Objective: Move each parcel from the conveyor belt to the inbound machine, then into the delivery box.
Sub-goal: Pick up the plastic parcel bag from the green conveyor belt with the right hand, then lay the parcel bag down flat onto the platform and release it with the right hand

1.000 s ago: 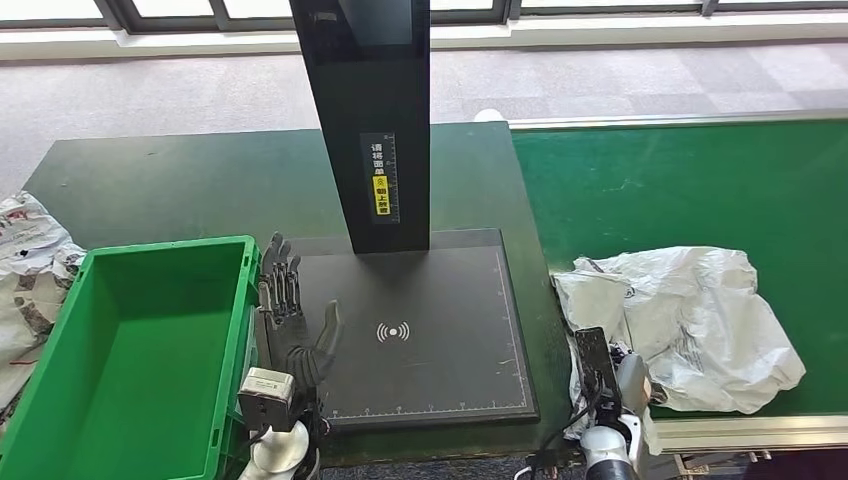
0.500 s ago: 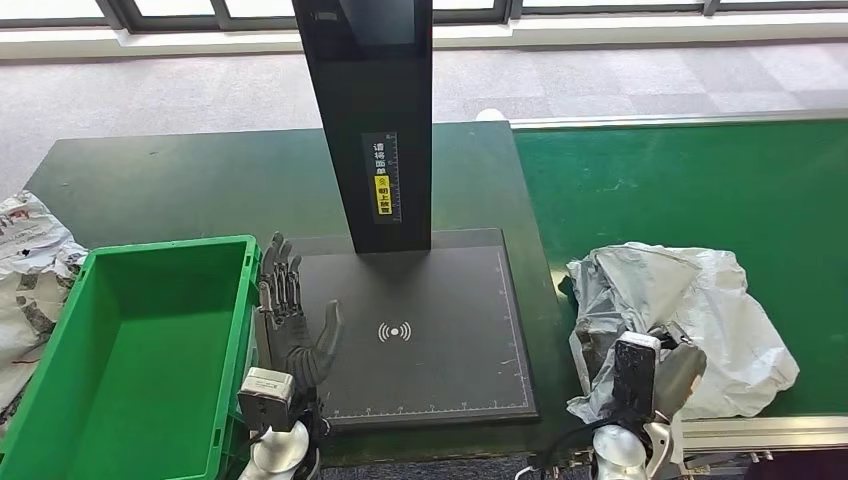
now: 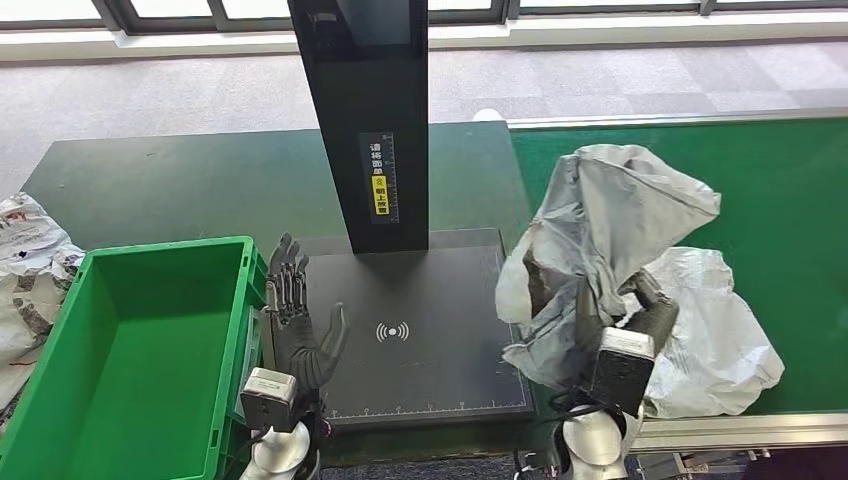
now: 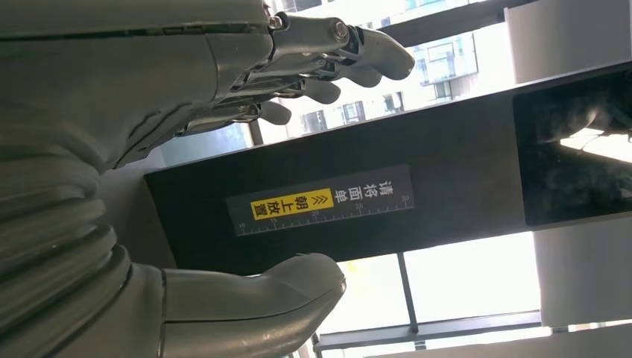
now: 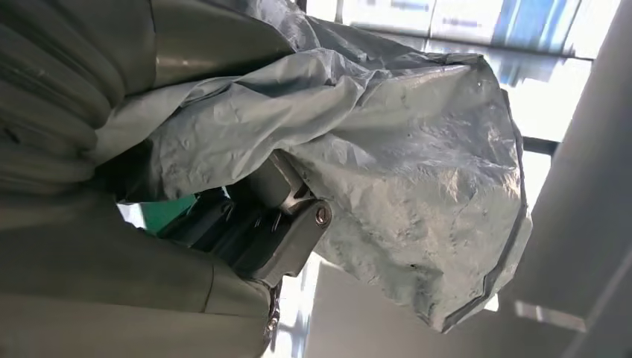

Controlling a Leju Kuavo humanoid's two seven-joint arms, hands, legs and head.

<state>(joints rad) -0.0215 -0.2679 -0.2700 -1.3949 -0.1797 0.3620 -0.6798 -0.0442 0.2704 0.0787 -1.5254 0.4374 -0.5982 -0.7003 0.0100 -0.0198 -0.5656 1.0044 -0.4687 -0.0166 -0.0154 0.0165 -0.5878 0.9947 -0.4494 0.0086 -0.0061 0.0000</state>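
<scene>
Here the right hand (image 3: 628, 330) is gripping a grey plastic parcel (image 3: 600, 215) and holding it up in the air, above the edge where the green conveyor belt (image 3: 780, 180) meets the dark desk (image 3: 200, 180). The parcel is hanging crumpled, its upper part rising above the hand and its lower folds drooping over the right edge of the black scanner plate (image 3: 420, 330). In the right wrist view the fingers (image 5: 287, 224) are showing curled into the bag's folds, with the grey plastic (image 5: 402, 171) draping over and past them.

A second, whiter parcel (image 3: 715, 340) is lying on the belt just behind and beside the raised one, close to the belt's near edge.

The left hand (image 3: 300, 320) is hovering upright at the left edge of the scanner plate, its fingers spread apart and holding nothing; the left wrist view is showing the fingers (image 4: 328, 56) extended and the thumb (image 4: 276, 287) well apart from them, with the scanner's black post (image 4: 417, 201) and its yellow label beyond.

The post (image 3: 365, 120) is standing at the back of the plate. A green box (image 3: 225, 330) is sitting to the left of the plate, just beside the left hand. More crumpled bags (image 3: 30, 260) are lying at the far left.
</scene>
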